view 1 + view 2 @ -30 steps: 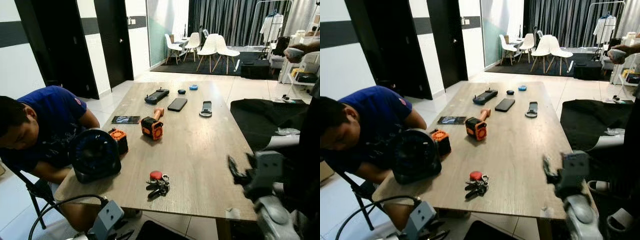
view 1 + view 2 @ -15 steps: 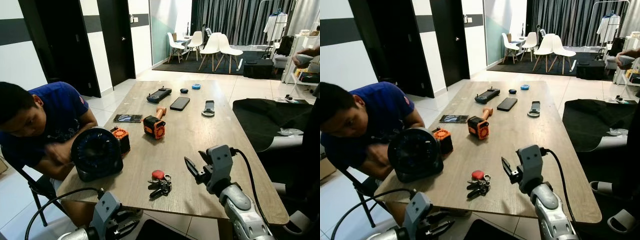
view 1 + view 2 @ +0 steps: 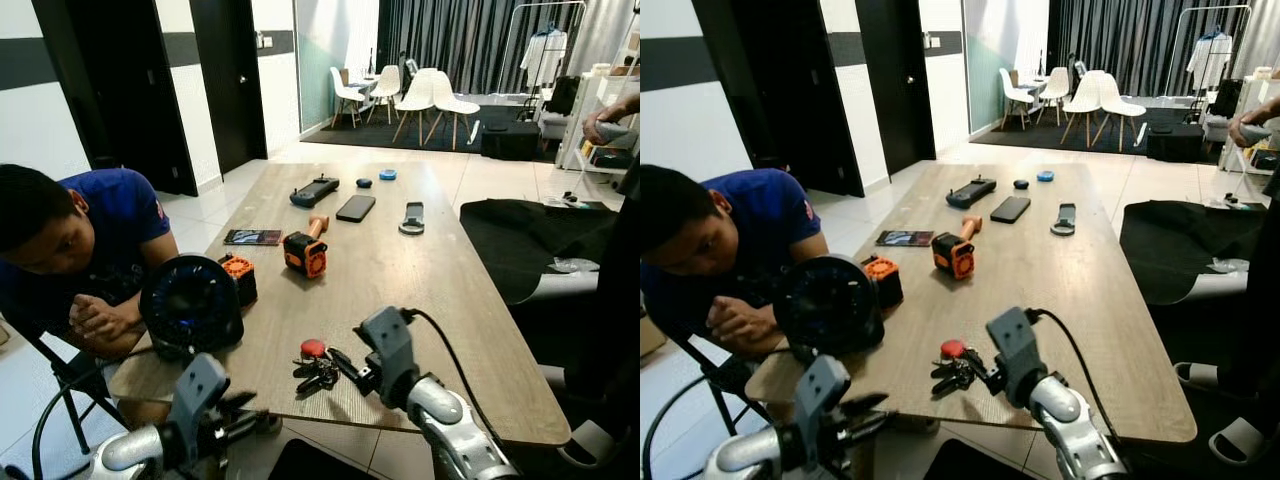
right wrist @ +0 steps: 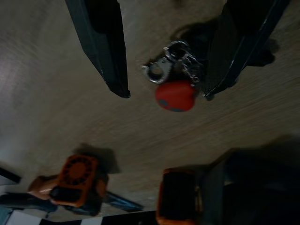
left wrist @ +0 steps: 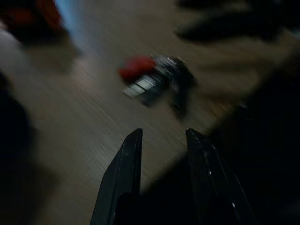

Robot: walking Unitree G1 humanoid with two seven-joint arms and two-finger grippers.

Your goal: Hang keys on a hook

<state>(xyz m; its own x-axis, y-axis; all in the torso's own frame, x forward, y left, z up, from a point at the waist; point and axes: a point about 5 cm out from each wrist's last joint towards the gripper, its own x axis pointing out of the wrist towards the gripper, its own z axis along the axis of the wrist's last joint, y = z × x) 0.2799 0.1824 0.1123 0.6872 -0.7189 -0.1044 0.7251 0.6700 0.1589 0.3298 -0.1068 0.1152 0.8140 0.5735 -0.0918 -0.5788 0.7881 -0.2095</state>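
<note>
Red-tagged keys [image 3: 316,366] lie near the front edge of the wooden tabletop [image 3: 420,290], and the right gripper [image 4: 161,91] is right over them, its fingers [image 4: 101,47] spread wide to either side of the bunch. No lettering on the tag can be read. Left gripper [image 5: 161,136] hovers low off the tabletop's front edge, fingers slightly parted, its view badly blurred.

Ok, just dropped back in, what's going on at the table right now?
The right gripper is open and poised at the keys, which lie with their red tag on the wooden table near its front edge; in the right wrist view the fingers straddle the bunch, nothing gripped yet. The left gripper is raised at the table's near edge, aimed toward the keys. A person in a blue shirt sits beside the black fan.
</note>
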